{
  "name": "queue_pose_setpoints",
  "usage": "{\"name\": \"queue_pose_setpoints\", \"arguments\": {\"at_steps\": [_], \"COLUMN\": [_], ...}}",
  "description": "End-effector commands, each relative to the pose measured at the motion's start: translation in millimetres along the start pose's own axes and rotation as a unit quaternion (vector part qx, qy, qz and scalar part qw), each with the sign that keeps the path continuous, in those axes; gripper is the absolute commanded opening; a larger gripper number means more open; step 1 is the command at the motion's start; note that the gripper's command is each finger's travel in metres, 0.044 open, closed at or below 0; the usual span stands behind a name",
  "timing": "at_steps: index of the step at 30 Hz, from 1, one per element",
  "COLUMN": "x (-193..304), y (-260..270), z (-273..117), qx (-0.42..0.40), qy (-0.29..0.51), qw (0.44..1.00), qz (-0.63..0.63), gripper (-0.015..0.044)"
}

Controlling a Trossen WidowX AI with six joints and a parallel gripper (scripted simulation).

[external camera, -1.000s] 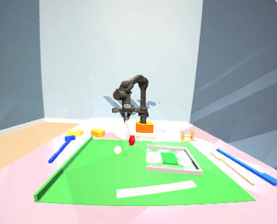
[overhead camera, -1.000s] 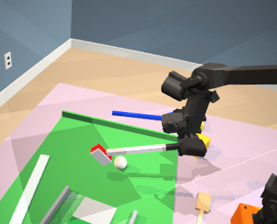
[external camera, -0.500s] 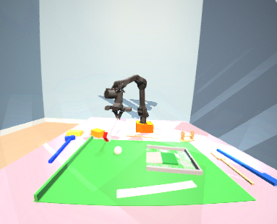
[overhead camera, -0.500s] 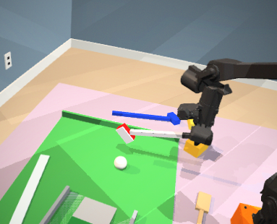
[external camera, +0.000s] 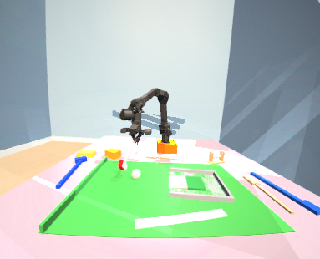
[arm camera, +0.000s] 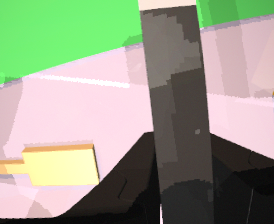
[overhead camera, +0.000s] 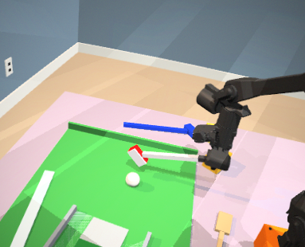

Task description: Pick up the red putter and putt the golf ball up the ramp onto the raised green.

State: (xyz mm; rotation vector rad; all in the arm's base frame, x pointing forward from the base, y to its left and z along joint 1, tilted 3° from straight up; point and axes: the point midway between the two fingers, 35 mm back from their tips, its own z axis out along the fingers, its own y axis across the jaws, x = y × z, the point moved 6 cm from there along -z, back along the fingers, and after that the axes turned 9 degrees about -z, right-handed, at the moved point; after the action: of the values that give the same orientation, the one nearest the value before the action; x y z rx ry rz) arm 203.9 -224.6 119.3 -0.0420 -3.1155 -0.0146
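My gripper [overhead camera: 209,158] [external camera: 136,140] [arm camera: 169,139] is shut on the dark grip of the red putter. The putter's red and white head [overhead camera: 138,155] [external camera: 122,165] hangs a little above the green mat [overhead camera: 167,199] [external camera: 104,209], its shadow apart below it. The white shaft runs from my gripper to the head. The white golf ball [overhead camera: 132,179] [external camera: 136,174] lies on the mat, apart from the head, between it and the grey-walled frame [external camera: 202,197]. A pale panel [overhead camera: 107,232] [external camera: 178,182] and a darker green square [external camera: 196,183] lie inside that frame. Which part slopes is unclear.
A low green wall [overhead camera: 127,135] [external camera: 73,195] edges the mat. A blue club [overhead camera: 155,127] [external camera: 71,173] lies beyond it. Yellow blocks [external camera: 113,154] stand near the arm. A tan mallet [overhead camera: 224,223] [arm camera: 60,166] lies beside the mat. A white strip [overhead camera: 33,207] [external camera: 180,219] lies on the mat.
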Motion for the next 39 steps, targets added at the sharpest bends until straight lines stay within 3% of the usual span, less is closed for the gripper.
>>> {"name": "queue_pose_setpoints", "arguments": {"at_steps": [1, 19, 31, 39], "x": [-1, 0, 0, 4], "y": [-1, -1, 0, -27], "z": [5, 32, 29, 32], "qx": [0.002, 0.002, 0.002, 0.003], "qy": [-0.002, -0.002, -0.002, -0.002], "qw": [1.000, 1.000, 1.000, 1.000], "qz": [0.003, 0.003, 0.001, 0.002], "gripper": [0.0000, 0.0000, 0.0000, 0.0000]}}
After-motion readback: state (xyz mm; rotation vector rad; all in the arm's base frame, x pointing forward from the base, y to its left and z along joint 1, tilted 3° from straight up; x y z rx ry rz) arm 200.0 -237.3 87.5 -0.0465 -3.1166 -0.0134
